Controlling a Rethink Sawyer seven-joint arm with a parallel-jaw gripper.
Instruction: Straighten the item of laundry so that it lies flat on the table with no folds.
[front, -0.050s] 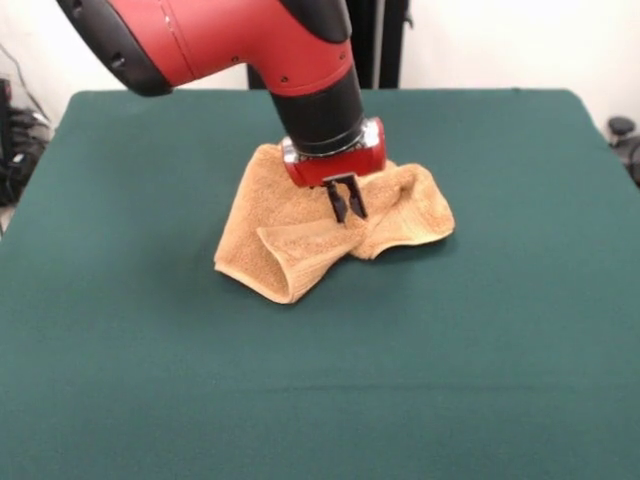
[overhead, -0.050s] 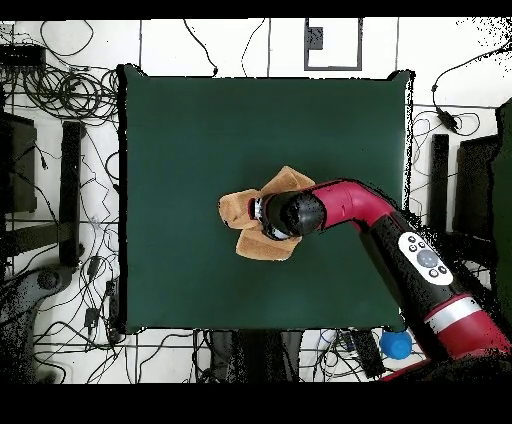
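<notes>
- The towel (front, -0.050s: 330, 235) sits near the middle of the green table (front, -0.050s: 130, 350), bunched into a rumpled heap, not spread flat.
- Seen from the front, one flap of the towel is folded over into a wedge that points toward the near edge of the table, with a paler flat band along its edge. A second lump of towel bulges out on the other side of the heap.
- The red and black arm (front, -0.050s: 250, 40) reaches down over the towel, its round red wrist just above the heap.
- The jaws (front, -0.050s: 346, 203) hang from the wrist as two short dark prongs, very close together, their tips at the top of the towel where the folds meet. They look nearly closed, and a bit of cloth seems to be pinched between them, though the tips are small and dark against the towel.
- From overhead, the towel (overhead, -0.050s: 245, 212) pokes out from beneath the arm's end: a corner toward the far edge of the table, a lobe to one side, and a broader piece toward the robot's base. The wrist hides the middle of the towel and the jaws themselves.
- In that same view the arm (overhead, -0.050s: 360, 205) crosses the table from the corner by the robot's base to the towel.
- Around the table (overhead, -0.050s: 200, 120), the floor is strewn with black cables (overhead, -0.050s: 60, 95), well away from the towel. A small blue object (overhead, -0.050s: 397, 345) lies just past the table's edge near the robot's base.
</notes>
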